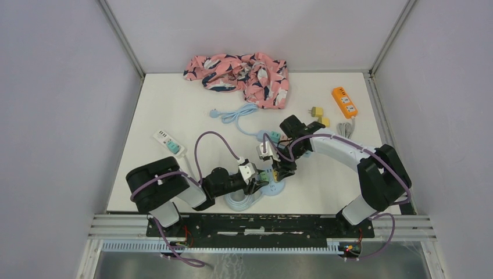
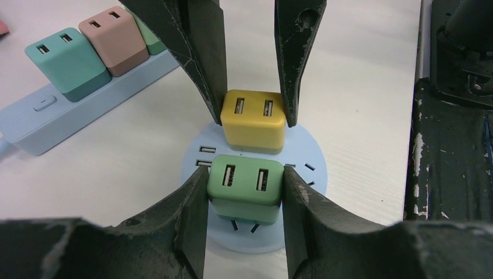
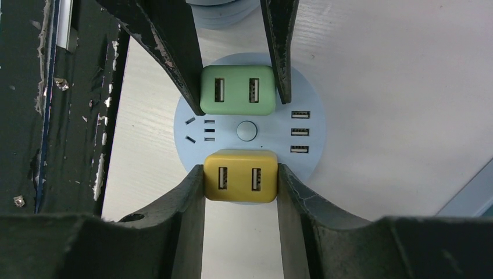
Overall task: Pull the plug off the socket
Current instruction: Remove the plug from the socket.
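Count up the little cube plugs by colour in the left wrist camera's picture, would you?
Green: 2 (near green plug, far green plug)
Yellow: 1 (yellow plug)
Teal: 1 (teal plug)
Pink: 1 (pink plug)
Total: 5

Square green plastic plug (image 2: 245, 187) and square yellow plastic plug (image 2: 253, 119): smooth, satin. Round pale-blue plastic socket (image 2: 305, 148): smooth, matt. Black left tool fingers (image 2: 189, 229): matt, scuffed, chipped.

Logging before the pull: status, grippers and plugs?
Left gripper shut on green plug. Right gripper shut on yellow plug. Both look seated in round blue socket. No obstruction seen.
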Controlling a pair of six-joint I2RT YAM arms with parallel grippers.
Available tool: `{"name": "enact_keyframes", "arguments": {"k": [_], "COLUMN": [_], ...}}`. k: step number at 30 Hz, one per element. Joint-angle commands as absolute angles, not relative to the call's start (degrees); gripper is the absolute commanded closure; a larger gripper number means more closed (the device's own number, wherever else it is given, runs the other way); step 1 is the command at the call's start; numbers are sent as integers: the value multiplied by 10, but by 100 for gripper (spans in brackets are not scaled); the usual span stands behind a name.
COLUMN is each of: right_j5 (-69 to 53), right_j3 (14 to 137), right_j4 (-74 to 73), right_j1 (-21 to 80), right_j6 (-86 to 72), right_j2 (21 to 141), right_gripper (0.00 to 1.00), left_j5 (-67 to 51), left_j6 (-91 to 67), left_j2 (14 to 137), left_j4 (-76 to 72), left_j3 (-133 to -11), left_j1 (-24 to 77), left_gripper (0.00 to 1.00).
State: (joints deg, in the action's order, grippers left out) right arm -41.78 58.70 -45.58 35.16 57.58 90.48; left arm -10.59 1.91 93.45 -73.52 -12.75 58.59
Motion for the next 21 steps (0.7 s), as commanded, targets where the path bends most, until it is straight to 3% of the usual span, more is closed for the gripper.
{"name": "enact_keyframes", "arguments": {"k": [1, 10, 16, 21], "right_j5": [-487, -502, -537, -469], "right_j3": [613, 626, 656, 625], "right_j4": [-429, -482, -510, -460], "right_j1": [361, 281, 283, 306], "right_j6": [563, 609, 576, 575], "right_j2": [923, 925, 957, 922], "right_gripper": [100, 100, 100, 100], "left_j5": [-118, -94, -102, -99], "left_j6": [-10, 0, -6, -15], "left_j2": [953, 950, 969, 981], "left_j4": [-743, -744, -755, -763], "left_j3": [-130, -110, -115, -116], "left_j1": [590, 589, 589, 589], "left_gripper": [97, 97, 97, 97]}}
